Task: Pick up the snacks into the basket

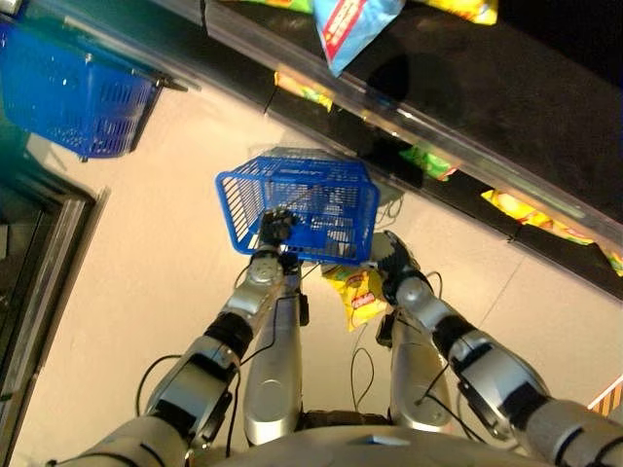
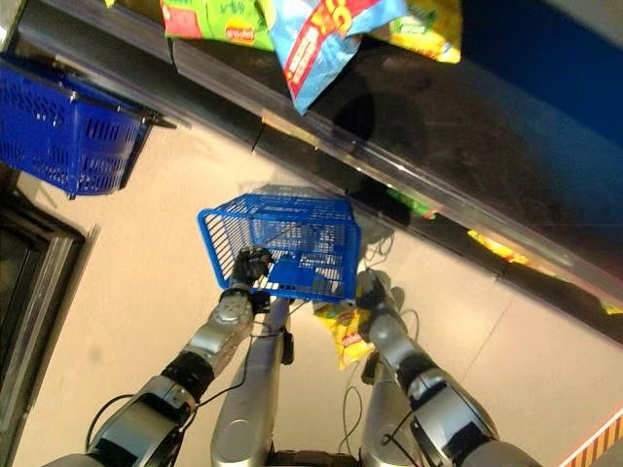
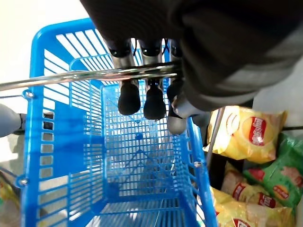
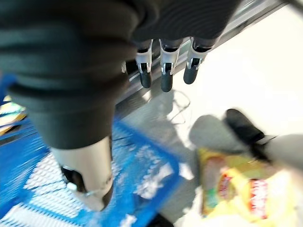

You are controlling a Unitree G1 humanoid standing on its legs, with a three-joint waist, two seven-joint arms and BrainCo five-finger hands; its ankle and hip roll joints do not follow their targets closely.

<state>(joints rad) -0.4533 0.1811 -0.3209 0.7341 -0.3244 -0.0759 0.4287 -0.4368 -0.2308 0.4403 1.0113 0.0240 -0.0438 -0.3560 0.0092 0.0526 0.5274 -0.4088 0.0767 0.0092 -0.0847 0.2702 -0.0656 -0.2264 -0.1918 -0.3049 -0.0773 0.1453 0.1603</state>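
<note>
Now left hand [image 3: 156, 90] grips blue basket [image 1: 302, 204] handle; right hand [image 4: 165, 71] unclenched; yellow snack bag [image 1: 358, 295] on floor.

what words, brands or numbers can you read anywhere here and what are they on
No text here can be read with confidence.
Yellow snack bag on the floor: red patch with print, too blurred to read.
Blue and red bag on the shelf: large lettering, blurred and cut off.
Yellow bag beside the basket: round red logo, letters too blurred to read.
Green bag on the shelf: small logo, too small to read.
Blue basket: no label that I can make out.
</note>
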